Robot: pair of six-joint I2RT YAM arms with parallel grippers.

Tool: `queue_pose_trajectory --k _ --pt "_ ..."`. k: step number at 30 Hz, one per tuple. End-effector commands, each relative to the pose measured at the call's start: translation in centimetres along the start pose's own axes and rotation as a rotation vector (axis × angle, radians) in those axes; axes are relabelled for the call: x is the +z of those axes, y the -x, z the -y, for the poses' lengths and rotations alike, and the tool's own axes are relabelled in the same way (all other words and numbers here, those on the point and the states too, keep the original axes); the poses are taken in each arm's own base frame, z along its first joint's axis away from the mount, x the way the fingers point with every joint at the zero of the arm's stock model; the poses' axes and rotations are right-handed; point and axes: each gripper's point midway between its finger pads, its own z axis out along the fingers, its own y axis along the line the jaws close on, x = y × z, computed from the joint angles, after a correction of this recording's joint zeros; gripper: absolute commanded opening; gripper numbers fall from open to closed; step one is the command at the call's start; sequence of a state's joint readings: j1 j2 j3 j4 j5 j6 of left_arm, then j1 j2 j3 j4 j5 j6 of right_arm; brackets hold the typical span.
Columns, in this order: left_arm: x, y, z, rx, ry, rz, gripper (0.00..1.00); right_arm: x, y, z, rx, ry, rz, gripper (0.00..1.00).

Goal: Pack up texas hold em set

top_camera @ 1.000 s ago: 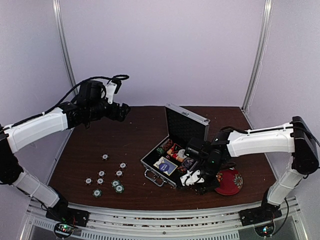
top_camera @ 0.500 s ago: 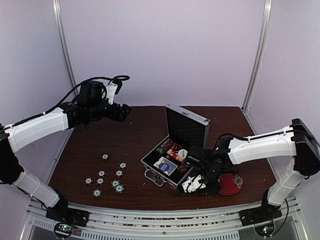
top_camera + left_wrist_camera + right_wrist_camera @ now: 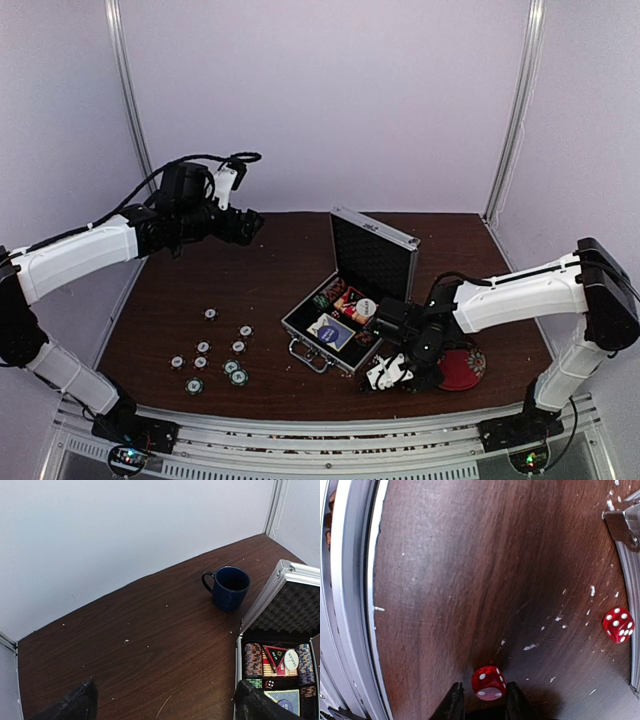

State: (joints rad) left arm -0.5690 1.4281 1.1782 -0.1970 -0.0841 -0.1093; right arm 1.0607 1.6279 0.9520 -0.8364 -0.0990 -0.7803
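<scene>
**A:** From above, where does the set lie?

**B:** The silver briefcase (image 3: 372, 252) lies open right of the middle of the counter (image 3: 270, 290), toward the front edge. Its lid is upright and its handle faces the front. The blue-and-cream card box (image 3: 333, 330) lies inside it. Loose poker chips (image 3: 203, 347) are scattered near the front-left corner, well apart from the case.

**A:** And the arms?

**B:** The left arm (image 3: 80, 250) is raised over the back-left corner. The right arm (image 3: 510, 290) reaches down at the case's front right corner. A red floral bowl (image 3: 465, 370) sits beside it, partly hidden.

**A:** What does the left wrist camera show?

**B:** The left jaws stand wide apart with nothing between them, high above the counter. Below them a dark blue mug (image 3: 227, 587) stands upright toward the back edge, near the raised lid. Inside the case, chip stacks (image 3: 253, 660) lie in their slots.

**A:** And the right wrist camera?

**B:** The right jaws are down at the counter near the front edge, one on each side of a red die (image 3: 489, 683). They sit close around it, but I cannot tell whether they actually pinch it. A second die (image 3: 618, 625) lies just beside the case's metal rim.
</scene>
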Motion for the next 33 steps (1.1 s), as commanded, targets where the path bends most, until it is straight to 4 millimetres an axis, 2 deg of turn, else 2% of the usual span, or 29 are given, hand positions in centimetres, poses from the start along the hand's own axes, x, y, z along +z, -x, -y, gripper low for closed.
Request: queue_pose_trajectory --k 1,8,13,18,26,30,33 --pt "0.3 0.6 0.0 0.011 -0.011 0.019 0.97 0.6 -0.2 0.0 -0.008 -0.008 -0.022 0.27" --pt "0.4 0.5 0.2 0.011 -0.021 0.016 0.97 0.8 -0.1 0.2 0.008 -0.015 -0.023 0.19" --pt "0.4 0.5 0.3 0.011 -0.028 0.013 0.97 0.9 0.1 0.3 0.009 -0.016 -0.017 0.18" --pt "0.4 0.5 0.3 0.011 -0.030 0.012 0.96 0.9 0.4 0.5 0.011 -0.019 -0.005 0.24" --pt "0.5 0.4 0.4 0.012 -0.035 0.007 0.96 0.8 0.7 0.4 0.042 -0.002 0.002 0.15" --pt "0.4 0.5 0.3 0.012 -0.028 0.010 0.96 -0.8 1.9 1.1 0.054 0.000 0.043 0.13" --pt "0.2 0.7 0.1 0.011 -0.021 0.015 0.96 -3.5 3.9 3.3 0.087 -0.024 0.127 0.13"
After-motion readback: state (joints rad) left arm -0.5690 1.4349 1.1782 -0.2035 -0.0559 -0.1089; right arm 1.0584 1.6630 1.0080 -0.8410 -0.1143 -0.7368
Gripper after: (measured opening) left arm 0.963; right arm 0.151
